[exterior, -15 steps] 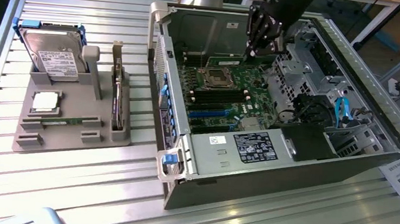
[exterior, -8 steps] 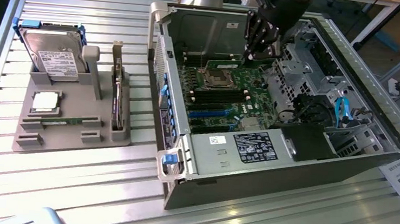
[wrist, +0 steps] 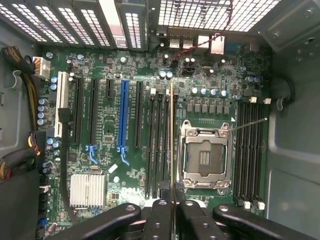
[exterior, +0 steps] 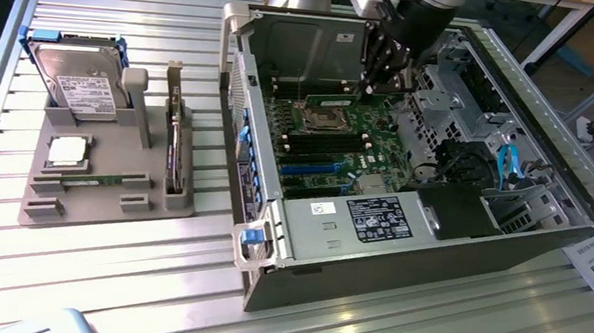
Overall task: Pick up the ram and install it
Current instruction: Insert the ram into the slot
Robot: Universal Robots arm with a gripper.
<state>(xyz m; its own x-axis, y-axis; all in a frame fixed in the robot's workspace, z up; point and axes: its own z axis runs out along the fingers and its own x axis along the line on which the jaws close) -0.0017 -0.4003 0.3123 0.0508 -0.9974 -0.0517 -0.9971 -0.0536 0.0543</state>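
Beyond the parts holder at the exterior view's left, the hand hangs inside the open computer case, clamped on the ram edge-on above the memory slots beside the empty processor socket: picked up, seemingly not yet seated.

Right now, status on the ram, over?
Gripper shut on ram. Ram edge-on above the slots beside the socket, not seated. Nothing seen in the way.

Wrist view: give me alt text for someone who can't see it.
The gripper holds the ram edge-on over the motherboard, running parallel to the black memory slots beside the empty processor socket. A silver heatsink sits on the board, inside the computer case.
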